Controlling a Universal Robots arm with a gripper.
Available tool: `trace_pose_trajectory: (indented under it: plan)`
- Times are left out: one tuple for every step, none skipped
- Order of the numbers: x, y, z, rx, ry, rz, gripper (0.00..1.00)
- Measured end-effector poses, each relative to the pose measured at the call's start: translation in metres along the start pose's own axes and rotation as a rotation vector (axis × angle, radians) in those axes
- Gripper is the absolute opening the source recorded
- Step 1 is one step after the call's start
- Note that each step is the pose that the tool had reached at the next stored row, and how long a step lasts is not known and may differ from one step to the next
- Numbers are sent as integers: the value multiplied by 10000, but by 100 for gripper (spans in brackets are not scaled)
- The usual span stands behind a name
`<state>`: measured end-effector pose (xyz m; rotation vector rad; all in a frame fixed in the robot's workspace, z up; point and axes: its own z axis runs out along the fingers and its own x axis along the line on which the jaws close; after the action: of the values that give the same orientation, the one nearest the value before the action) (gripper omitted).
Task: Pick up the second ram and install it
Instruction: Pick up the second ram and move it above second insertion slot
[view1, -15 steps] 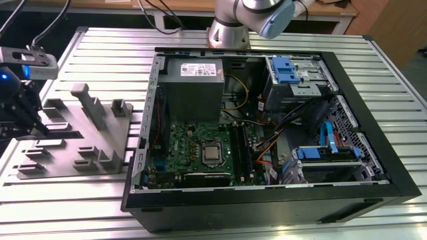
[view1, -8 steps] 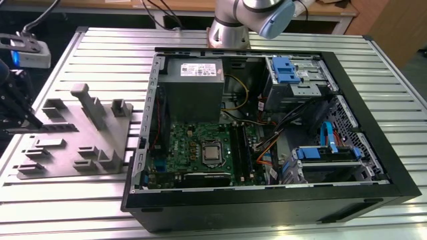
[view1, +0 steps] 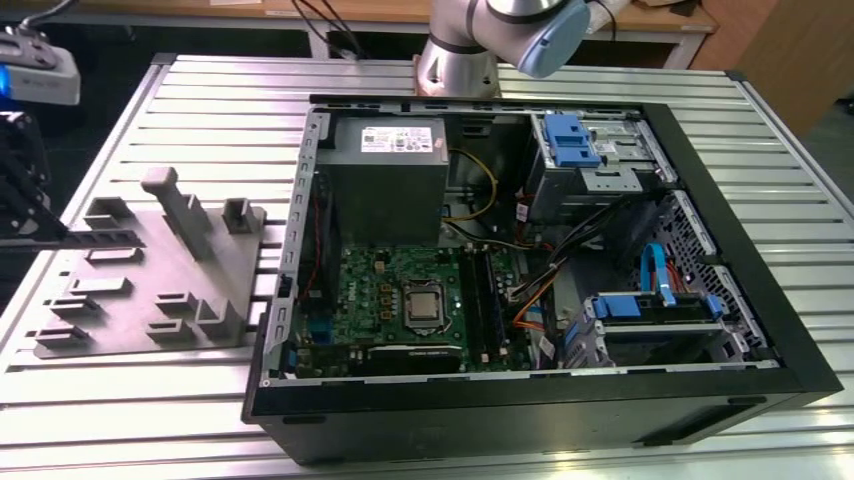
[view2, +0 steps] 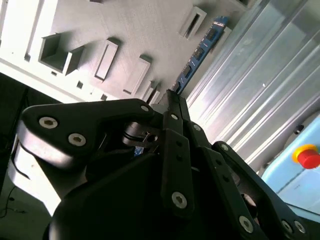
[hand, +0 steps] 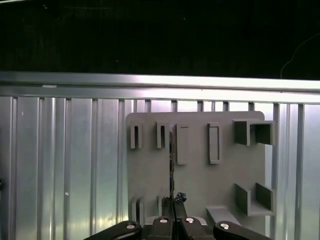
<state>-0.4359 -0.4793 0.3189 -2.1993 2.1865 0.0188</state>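
Ribbed aluminium table (hand: 60, 160) under a matt grey slotted fixture (hand: 200, 185).
We see the gripper (view2: 173, 100), jaws clamped on the second ram (view2: 201, 49), a thin flat blue stick above that fixture.

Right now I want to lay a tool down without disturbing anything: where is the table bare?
Bare slats of the table lie between the grey fixture and the far edge, and between it and the near edge, beside the computer case. Inside the case it is crowded with cables and drives.
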Motion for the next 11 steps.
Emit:
trace_pose_trajectory:
  plan:
    - [-1,0,-35,1,0,1,11]
    - [-3,-1,-67,0,0,1,11]
    - [-4,-2,-99,0,0,1,11]
    - [-6,-2,-137,1,-1,1,11]
    - [-7,-3,-172,1,0,0,11]
    - [-8,-4,-203,0,0,0,11]
    - [-10,-4,-234,1,0,0,11]
    - [-12,-5,-267,1,0,1,11]
    - [-14,-6,-297,1,0,1,11]
    - [-15,-6,-323,1,0,1,11]
    - [-17,-7,-353,1,0,1,11]
